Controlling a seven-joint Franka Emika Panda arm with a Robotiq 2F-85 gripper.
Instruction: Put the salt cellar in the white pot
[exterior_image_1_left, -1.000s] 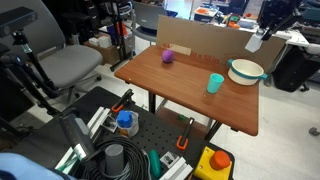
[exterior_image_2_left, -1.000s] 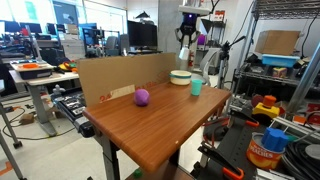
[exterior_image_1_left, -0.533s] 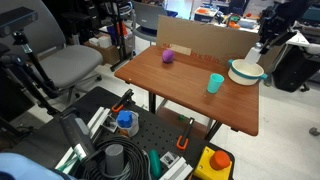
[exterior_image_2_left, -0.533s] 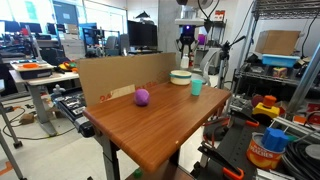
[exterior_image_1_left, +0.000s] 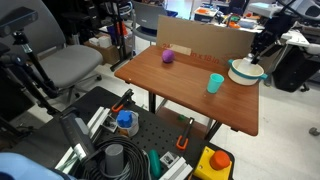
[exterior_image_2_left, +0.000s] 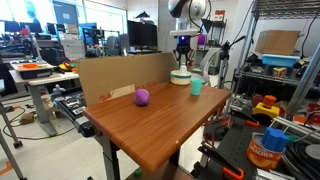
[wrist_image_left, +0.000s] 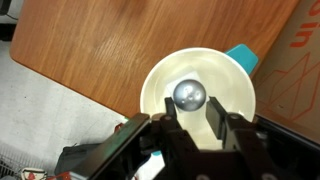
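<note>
Wooden bench (exterior_image_1_left: 170, 85) stands amid lab clutter; nearest on it lies a purple ball-like thing (exterior_image_2_left: 142, 97), then a small teal cup (exterior_image_2_left: 196, 87), whose inside cannot be seen. Farthest, its lower part in the middle of the wide white pot with teal-green rim (wrist_image_left: 150, 90), the small white grey-capped salt cellar (wrist_image_left: 190, 95) appears pinched upright by the end effector (wrist_image_left: 190, 115); nothing else is seen inside. Released too high, it could topple or bounce out; sideways drift could knock the rim.

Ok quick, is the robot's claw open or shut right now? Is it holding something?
Gripper: closed, holding the salt cellar partly inside the white pot.
</note>
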